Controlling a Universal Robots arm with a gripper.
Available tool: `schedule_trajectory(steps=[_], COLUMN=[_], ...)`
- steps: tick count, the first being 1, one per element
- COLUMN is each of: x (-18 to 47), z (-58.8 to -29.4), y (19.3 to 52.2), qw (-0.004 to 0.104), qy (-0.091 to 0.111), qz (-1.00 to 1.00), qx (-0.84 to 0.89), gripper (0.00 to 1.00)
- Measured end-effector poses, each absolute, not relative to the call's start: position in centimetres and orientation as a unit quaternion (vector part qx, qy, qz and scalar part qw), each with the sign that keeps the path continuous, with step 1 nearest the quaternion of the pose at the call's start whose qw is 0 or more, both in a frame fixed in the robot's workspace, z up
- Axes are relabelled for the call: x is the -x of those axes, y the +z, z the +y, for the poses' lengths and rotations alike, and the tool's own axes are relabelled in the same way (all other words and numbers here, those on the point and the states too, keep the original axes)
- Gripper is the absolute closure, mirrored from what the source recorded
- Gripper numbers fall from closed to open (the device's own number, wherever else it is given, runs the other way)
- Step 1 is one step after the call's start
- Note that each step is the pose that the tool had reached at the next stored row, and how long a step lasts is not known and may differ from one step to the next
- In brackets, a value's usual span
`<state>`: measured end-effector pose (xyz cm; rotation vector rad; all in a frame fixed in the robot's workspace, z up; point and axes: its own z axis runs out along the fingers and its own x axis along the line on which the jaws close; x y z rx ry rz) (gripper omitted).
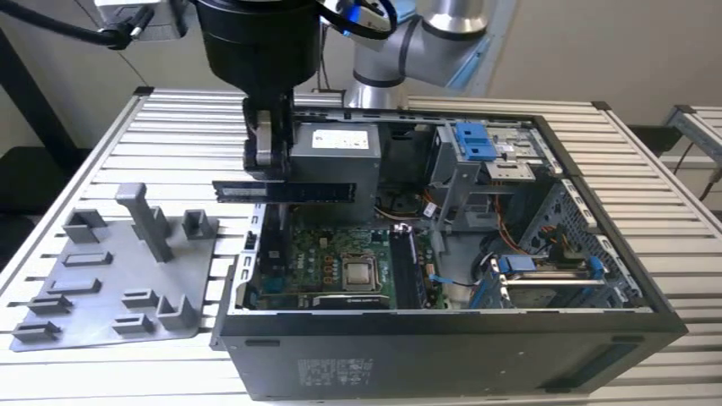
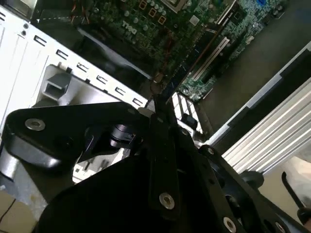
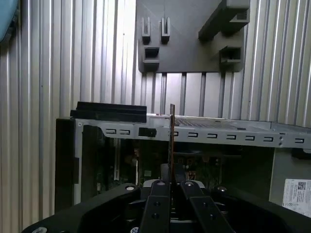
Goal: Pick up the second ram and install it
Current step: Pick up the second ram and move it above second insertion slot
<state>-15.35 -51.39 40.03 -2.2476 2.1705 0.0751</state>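
Exterior view: the gray tray point(image 1: 107, 304) lies at nine o'clock. Next to it, the gripper point(image 1: 269, 173) pinches the memory stick point(image 1: 316, 192), held level above the open computer box point(image 1: 451, 355), over its ten o'clock corner. Picking up is done. The stick is not yet in the green board point(image 1: 321, 245).

Matte black gripper point(image 1: 270, 165) dotted with silver screws point(image 2: 166, 199); silver arm point(image 1: 378, 68), blue joint caps point(image 1: 472, 61), black cable point(image 1: 68, 30) at its ten o'clock
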Motion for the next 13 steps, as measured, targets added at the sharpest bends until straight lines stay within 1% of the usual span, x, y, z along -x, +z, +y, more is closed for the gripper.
schedule_trajectory(steps=[13], x=[10.6], z=[-51.4], y=[40.0], qw=[0.008], qy=[0.024], qz=[0.694], qx=[0.719], gripper=[0.86])
